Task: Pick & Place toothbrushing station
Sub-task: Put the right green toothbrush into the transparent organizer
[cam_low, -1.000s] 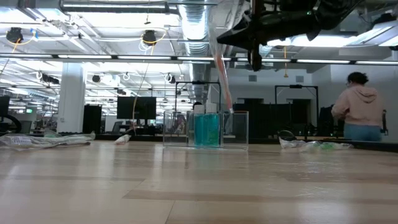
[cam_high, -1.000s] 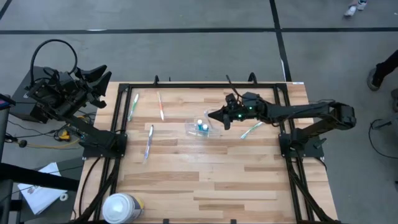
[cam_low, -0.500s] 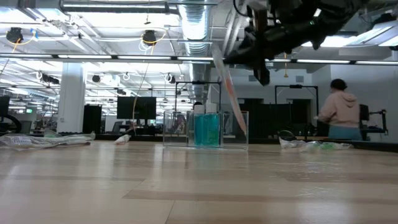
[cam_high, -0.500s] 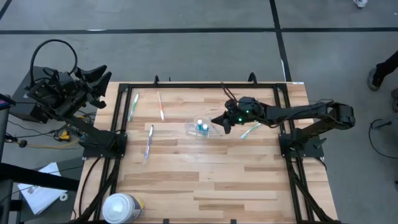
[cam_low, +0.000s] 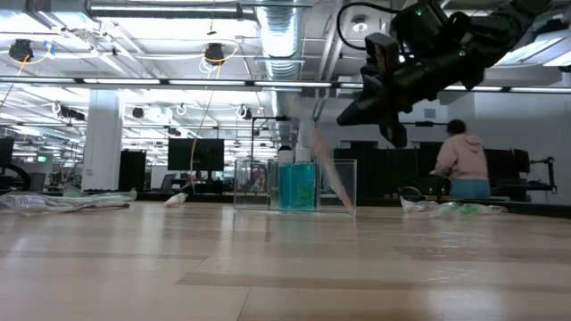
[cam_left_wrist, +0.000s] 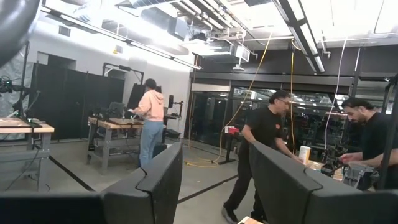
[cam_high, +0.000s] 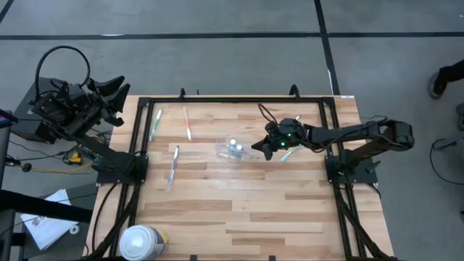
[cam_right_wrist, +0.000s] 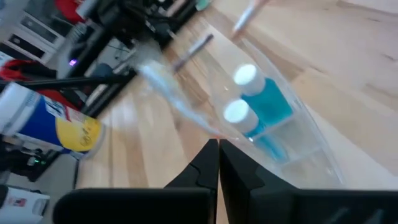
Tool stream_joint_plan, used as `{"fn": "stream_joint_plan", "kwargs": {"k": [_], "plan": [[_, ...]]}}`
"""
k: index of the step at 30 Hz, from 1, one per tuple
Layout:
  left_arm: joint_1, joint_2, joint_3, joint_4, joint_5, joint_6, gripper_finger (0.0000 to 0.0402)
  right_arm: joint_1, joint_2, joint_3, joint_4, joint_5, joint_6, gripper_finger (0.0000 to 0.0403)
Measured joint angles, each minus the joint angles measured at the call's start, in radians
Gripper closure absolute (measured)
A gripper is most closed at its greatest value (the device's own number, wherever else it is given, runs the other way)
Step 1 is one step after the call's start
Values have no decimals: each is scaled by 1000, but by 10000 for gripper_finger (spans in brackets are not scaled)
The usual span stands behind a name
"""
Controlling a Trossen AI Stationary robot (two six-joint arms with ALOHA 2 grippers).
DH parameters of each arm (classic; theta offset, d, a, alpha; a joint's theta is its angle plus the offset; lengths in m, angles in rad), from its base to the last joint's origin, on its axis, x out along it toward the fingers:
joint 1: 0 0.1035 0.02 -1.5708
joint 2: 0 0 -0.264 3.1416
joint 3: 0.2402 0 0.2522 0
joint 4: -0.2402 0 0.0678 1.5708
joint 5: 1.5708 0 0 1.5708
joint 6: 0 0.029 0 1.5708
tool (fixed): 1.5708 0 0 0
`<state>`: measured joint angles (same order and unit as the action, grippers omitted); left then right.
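Observation:
A small clear cup (cam_high: 233, 150) (cam_low: 294, 185) stands on the wooden table right of centre, with two white-topped blue tubes (cam_right_wrist: 245, 76) in it. A pink translucent toothbrush (cam_low: 328, 169) leans tilted in the cup, its lower end at the cup's bottom right corner. My right gripper (cam_high: 255, 148) (cam_low: 342, 120) hovers just right of the cup, pointing slantwise down, shut on nothing. My left gripper (cam_high: 109, 90) waits off the table's far left corner, raised and open with nothing between its fingers (cam_left_wrist: 155, 180). My right gripper holds nothing between its two shut fingertips. It comes slanting down from the table's right side. The pink toothbrush is free of the fingertips, tilted, with its lower end inside the cup.
Loose toothbrushes lie flat on the table: a green one (cam_high: 292, 152) under my right arm, another green (cam_high: 154, 125) and a pale pink one (cam_high: 187, 123) at the far left, a blue one (cam_high: 173, 165) left of centre. A big white canister (cam_high: 141, 243) stands at the near left.
My right gripper has sunk and tipped further down beside the cup, drifting a little toward the near edge, still shut. The pink toothbrush, which hung nearly upright above the cup, has gone down into it and now leans tilted.

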<state>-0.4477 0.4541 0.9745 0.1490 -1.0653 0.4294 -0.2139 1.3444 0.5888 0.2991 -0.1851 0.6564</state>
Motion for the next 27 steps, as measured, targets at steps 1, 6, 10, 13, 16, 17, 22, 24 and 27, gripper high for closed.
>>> {"fn": "stream_joint_plan", "kwargs": {"k": [1,6,10,13,16,17,22,24,27], "plan": [[0,0,0,0,0,0,220,-5,-7,0,1,-10,6,393],[0,0,0,0,0,0,220,-39,-23,1,-3,-84,48,337],[0,0,0,0,0,0,220,-67,-55,1,-6,-103,52,280],[0,0,0,0,0,0,220,-98,-97,1,-18,-106,29,244],[0,0,0,0,0,0,220,-132,-146,35,-117,-105,-22,226],[0,0,0,-3,0,0,220,-143,-161,62,-181,-105,-49,224],[0,19,0,-24,-10,0,220,-174,-201,290,-637,-85,-287,235],[0,34,0,-26,-12,0,220,-177,-194,412,-859,-42,-401,243],[0,63,0,-30,-12,-1,220,-177,-155,596,-1184,44,-568,254]]}}
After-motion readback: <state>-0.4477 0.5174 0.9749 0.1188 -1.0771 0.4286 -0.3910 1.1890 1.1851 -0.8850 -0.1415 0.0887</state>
